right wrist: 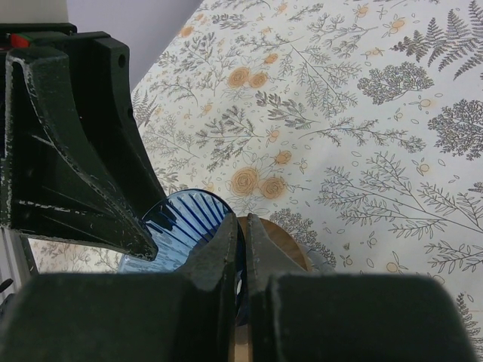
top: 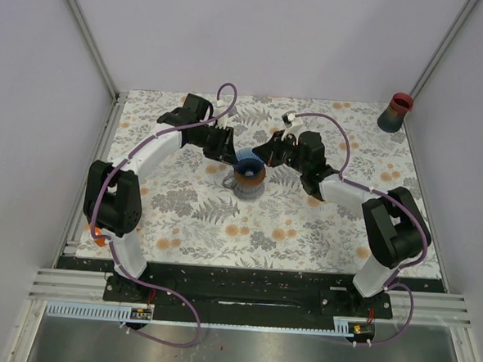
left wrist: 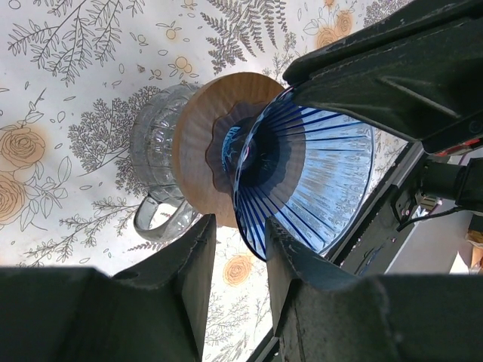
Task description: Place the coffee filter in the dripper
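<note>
1. Nearest the arm bases: floral-print table (top: 222, 229).
2. Mid-table: blue ribbed dripper (top: 249, 163) with wooden collar (left wrist: 198, 143), seated on a handled glass mug (left wrist: 155, 143).
3. At its rim: left gripper (left wrist: 240, 226), fingers narrowly apart, straddling the edge (actual pinch cannot be told).
4. Opposite rim: right gripper (right wrist: 243, 225), fingers almost together, clamped on the blue edge.
5. Far right corner: red-rimmed cup (top: 396, 112), well apart.

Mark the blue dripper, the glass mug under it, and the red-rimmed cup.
blue dripper (left wrist: 317, 173): left wrist view, on its ribbed wall.
glass mug (left wrist: 155, 143): left wrist view, on its side wall.
red-rimmed cup (top: 395, 112): top external view, on its dark body.
</note>
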Controlling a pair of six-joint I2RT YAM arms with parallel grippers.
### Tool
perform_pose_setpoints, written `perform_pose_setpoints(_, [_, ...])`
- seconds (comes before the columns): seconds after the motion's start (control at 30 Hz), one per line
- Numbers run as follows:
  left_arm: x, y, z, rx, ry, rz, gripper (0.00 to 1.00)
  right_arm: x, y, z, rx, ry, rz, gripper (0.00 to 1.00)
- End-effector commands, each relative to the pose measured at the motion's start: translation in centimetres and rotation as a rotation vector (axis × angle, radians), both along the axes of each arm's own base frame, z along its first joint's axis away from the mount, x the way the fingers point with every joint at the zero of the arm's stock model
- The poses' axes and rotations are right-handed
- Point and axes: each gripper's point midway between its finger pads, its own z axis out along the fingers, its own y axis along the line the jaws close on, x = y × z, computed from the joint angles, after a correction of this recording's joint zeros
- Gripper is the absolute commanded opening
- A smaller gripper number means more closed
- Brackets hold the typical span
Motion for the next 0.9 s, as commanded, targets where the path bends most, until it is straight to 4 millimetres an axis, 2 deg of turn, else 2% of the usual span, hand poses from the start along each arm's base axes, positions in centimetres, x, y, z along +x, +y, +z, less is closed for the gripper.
perform_pose_setpoints(0.0, [-0.4, 1.1, -2.9, 0.084, 0.026, 0.013, 0.35, -1.6, -2.0, -8.4, -0.136, 0.231, -0.053, 0.0])
perform_pose_setpoints(0.17, [-0.5, 1.2, -2.9, 0.085, 0.028, 0.009, 0.35, -2.4, -2.8, -10.7, -0.156, 0.299, -0.07, 0.0])
perform_pose_setpoints(0.4, [-0.3, 0.5, -0.6, 0.035, -0.012, -0.014, 0.35, -2.4, -3.6, -12.0, -0.162, 0.361, -0.101, 0.0])
perform_pose_setpoints(0.6, [-0.5, 0.8, -1.9, 0.059, 0.008, -0.011, 0.34, -2.5, -3.8, -12.7, -0.179, 0.369, -0.103, 0.0])
perform_pose_setpoints(0.67, [-0.5, 0.9, -2.1, 0.067, 0.01, -0.01, 0.34, -2.4, -3.6, -12.2, -0.172, 0.354, -0.089, 0.0])
perform_pose_setpoints(0.8, [-0.2, 0.9, -1.5, 0.065, -0.008, -0.011, 0.34, -1.7, -2.4, -9.4, -0.143, 0.307, -0.041, 0.0])
perform_pose_setpoints(0.87, [0.0, 0.9, -0.9, 0.061, -0.02, -0.012, 0.35, -1.4, -1.9, -7.7, -0.139, 0.296, -0.012, 0.1])
